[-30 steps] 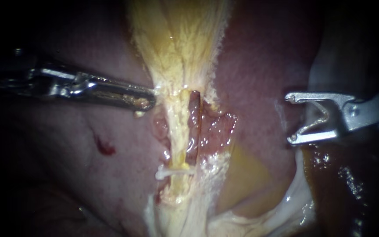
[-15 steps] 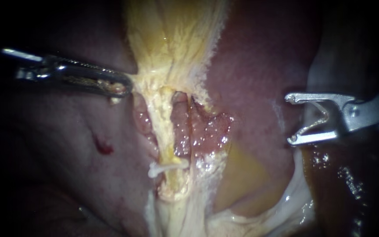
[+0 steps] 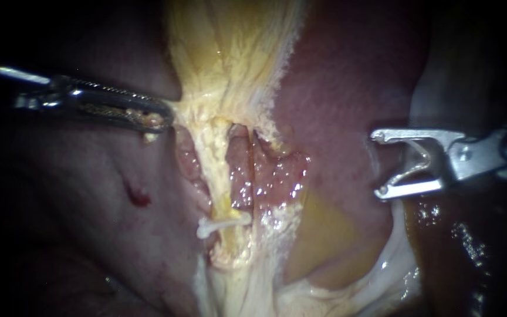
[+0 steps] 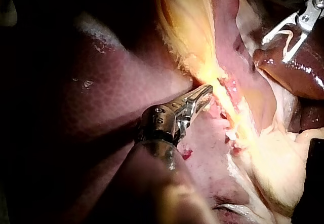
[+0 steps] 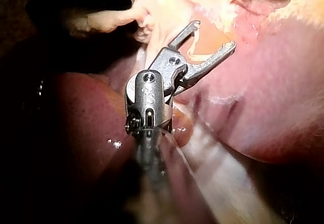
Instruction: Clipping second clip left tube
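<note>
Centrally, in the endoscope view, a fan of yellow tissue (image 3: 230, 53) narrows downward into the left tube (image 3: 217, 170), a pale yellow strand. This strand runs down beside a strip of glistening pink tissue (image 3: 265, 176). Low on the tube, a white clip (image 3: 223, 224) lies across it, with one end sticking out toward the left.

The left instrument (image 3: 162, 120) enters from the left edge. Its shaft is almost level and dips slightly toward the tip. Its jaws are pressed together, pinching the edge of the yellow tissue just above the tube, and the tissue is drawn to a point at the tip. The left wrist view shows the same thing: the slim jaws are closed and their tips are buried in the bright yellow strand.

The right instrument (image 3: 378, 164) enters from the right edge, roughly level, with its tip pointing left. Its jaws stand wide, one above the other, and hold a loaded clip (image 3: 421, 157), a pale V seated against both jaws. It hangs over the liver (image 3: 347, 88), well apart from the left tube and the white clip. A small red spot (image 3: 138, 196) marks the liver left of the tube.
</note>
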Robot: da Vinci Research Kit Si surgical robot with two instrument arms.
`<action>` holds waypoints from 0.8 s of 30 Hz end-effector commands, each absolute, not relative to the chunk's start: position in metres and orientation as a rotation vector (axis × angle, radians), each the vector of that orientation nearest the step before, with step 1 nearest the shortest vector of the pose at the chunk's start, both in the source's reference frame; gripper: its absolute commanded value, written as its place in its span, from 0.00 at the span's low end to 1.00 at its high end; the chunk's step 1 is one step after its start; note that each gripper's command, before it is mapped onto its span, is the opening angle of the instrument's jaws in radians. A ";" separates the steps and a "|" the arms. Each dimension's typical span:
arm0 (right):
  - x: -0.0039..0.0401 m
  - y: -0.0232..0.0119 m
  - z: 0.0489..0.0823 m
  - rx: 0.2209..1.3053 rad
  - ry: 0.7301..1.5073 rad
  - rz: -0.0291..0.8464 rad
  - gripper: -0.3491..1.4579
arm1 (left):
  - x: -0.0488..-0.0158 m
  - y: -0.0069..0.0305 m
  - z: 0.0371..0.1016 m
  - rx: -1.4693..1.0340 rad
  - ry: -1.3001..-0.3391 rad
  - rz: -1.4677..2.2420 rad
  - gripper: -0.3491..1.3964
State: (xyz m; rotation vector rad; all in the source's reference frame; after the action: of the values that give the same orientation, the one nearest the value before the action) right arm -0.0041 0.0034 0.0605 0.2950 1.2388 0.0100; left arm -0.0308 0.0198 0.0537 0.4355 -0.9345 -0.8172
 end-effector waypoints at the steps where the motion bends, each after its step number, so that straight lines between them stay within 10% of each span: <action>1: -0.0036 0.0031 0.0606 0.305 1.240 0.021 0.46 | -0.0309 0.0197 0.0539 0.429 -0.933 -0.819 0.00; 24: 0.0070 -0.0013 0.0634 0.494 1.268 0.205 0.47 | -0.0313 0.0195 0.0542 0.431 -0.933 -0.823 0.00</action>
State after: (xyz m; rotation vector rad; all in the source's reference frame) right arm 0.0072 -0.0013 0.0634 0.4983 1.2673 0.2105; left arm -0.0312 0.0195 0.0542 0.4310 -0.9327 -0.8236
